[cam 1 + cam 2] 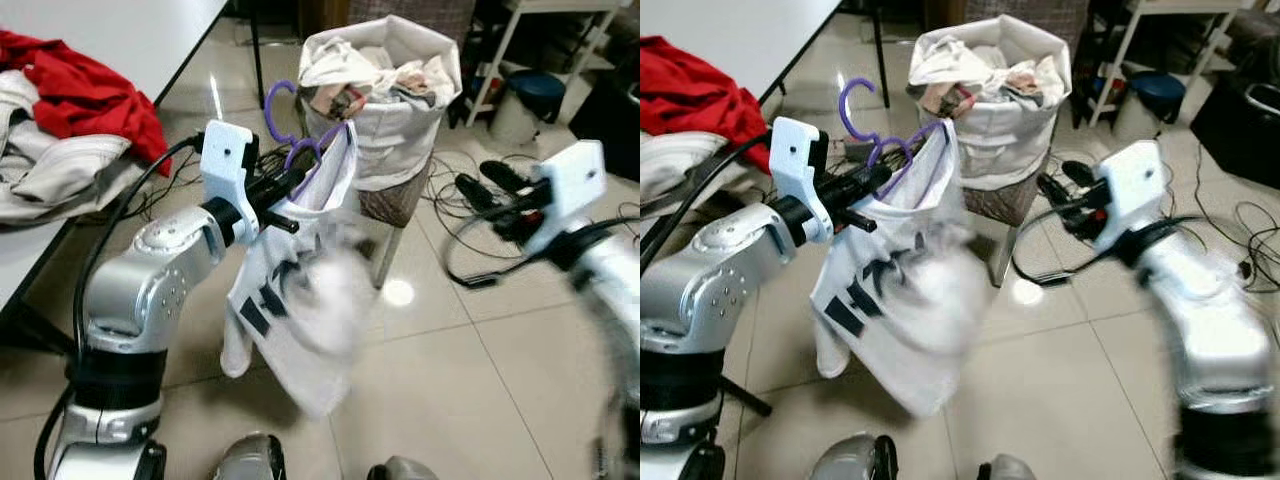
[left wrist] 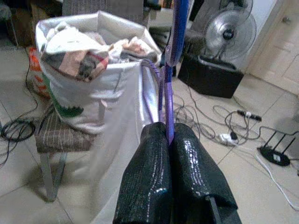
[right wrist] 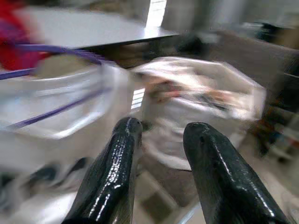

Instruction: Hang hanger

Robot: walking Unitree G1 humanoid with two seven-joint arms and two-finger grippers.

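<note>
The room has a shiny tiled floor with black cables lying on it. A white table stands on the robot's left, with a red cloth and some pale clothes piled on it.

The purple hanger is up in the air in front of the robot, with its hook pointing up. A white shirt with dark marks hangs down from it. The shirt looks blurry near the bottom.

The left claw is squeezed tight on the hanger. In the left wrist view the thin purple bar comes up from right between the two black fingers, which press together on it. So the hanger sits at the very tip of that claw, and the shirt hangs below it.

The right claw is held up to the robot's right of the shirt, not touching it. Its two fingers are apart and it holds nothing. The right arm looks blurry.

Just behind the hanger is a big white bag stuffed with clothes. It sits on a stool.

A fan stands farther back.
</note>
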